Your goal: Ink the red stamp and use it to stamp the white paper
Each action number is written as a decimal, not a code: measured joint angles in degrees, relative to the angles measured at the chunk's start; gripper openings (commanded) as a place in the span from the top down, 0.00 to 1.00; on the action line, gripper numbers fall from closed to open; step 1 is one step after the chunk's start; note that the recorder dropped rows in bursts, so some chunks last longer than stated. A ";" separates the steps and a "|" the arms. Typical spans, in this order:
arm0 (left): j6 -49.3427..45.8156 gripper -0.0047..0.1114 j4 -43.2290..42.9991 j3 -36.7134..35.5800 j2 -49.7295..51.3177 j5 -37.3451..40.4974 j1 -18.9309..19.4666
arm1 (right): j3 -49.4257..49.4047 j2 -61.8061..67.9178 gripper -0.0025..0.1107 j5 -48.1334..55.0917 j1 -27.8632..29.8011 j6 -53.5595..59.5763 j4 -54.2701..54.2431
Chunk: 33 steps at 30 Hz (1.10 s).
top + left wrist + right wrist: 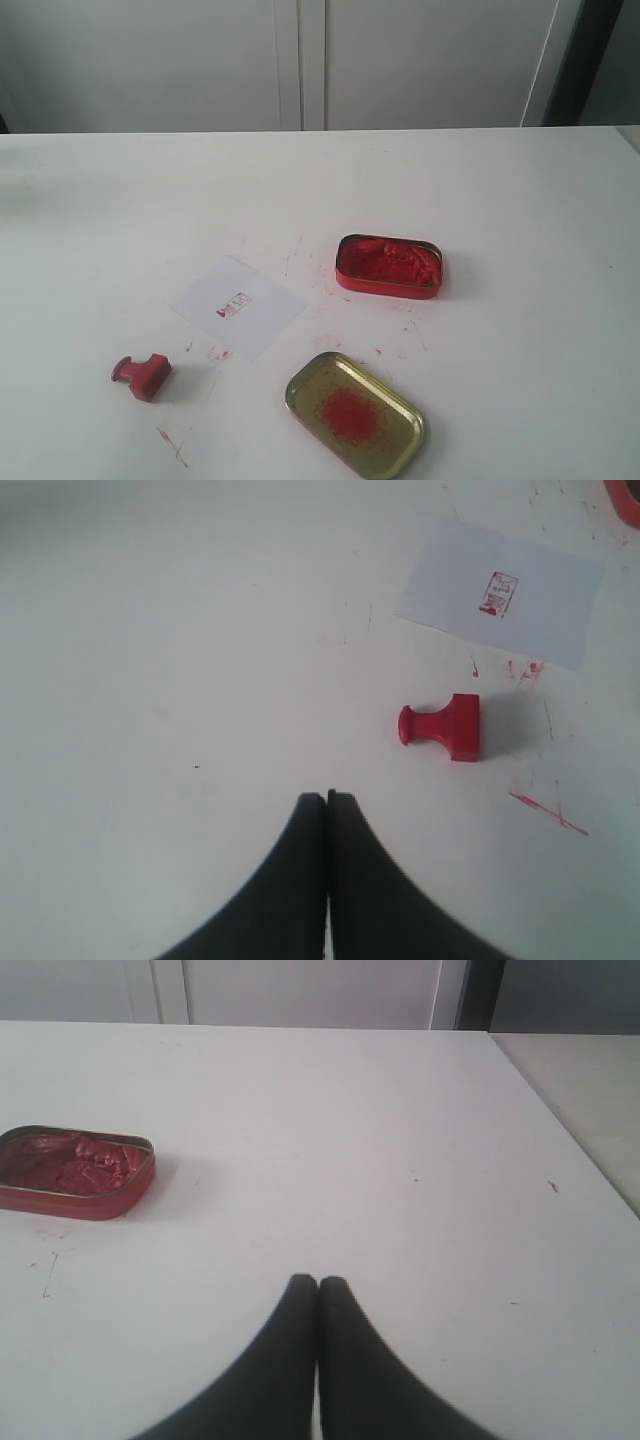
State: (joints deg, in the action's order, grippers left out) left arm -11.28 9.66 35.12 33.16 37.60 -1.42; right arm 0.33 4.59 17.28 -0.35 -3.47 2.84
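The red stamp (142,375) lies on its side on the white table, front left, and shows in the left wrist view too (442,726). Beside it lies the white paper (237,304) (503,592) carrying a small red imprint. My left gripper (327,798) is shut with nothing in it, away from the stamp. My right gripper (318,1282) is also shut and empty, over bare table some way from the red ink tin (74,1171). Neither gripper appears in the exterior view.
The open red ink tin (389,266) sits right of the paper. Its gold lid (356,414) with a red smear lies near the front edge. Red ink flecks (172,445) mark the table. The table's right edge (560,1110) shows in the right wrist view.
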 measured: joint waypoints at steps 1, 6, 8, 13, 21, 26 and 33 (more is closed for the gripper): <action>0.00 0.96 0.00 -1.81 -1.96 -1.11 0.00 | 0.00 0.00 0.98 0.00 0.00 0.00 0.00; -0.12 0.96 -0.22 -11.85 -12.44 -7.00 0.00 | 0.00 0.00 0.98 0.00 0.00 0.00 0.00; -0.12 0.96 -0.22 -15.10 -16.71 -8.65 0.00 | 0.00 0.00 0.98 0.00 0.00 0.00 0.00; -0.12 0.96 -0.33 -19.51 -22.53 -9.89 0.00 | 0.00 0.00 0.98 0.00 0.00 0.00 0.00; -0.12 0.96 -0.33 -20.26 -23.78 -9.89 0.00 | 0.00 0.00 0.98 0.00 0.00 0.00 0.00; 0.26 0.96 -0.33 -20.26 -23.78 -9.93 0.00 | 0.00 0.00 0.98 0.00 0.00 0.00 0.00; 5.46 0.96 -2.47 -20.26 -23.78 -10.47 0.00 | 0.00 0.00 0.98 0.00 0.00 0.00 0.00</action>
State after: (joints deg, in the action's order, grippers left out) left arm -5.82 7.19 14.86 9.38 27.13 -1.42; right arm 0.33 4.59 17.28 -0.35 -3.47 2.84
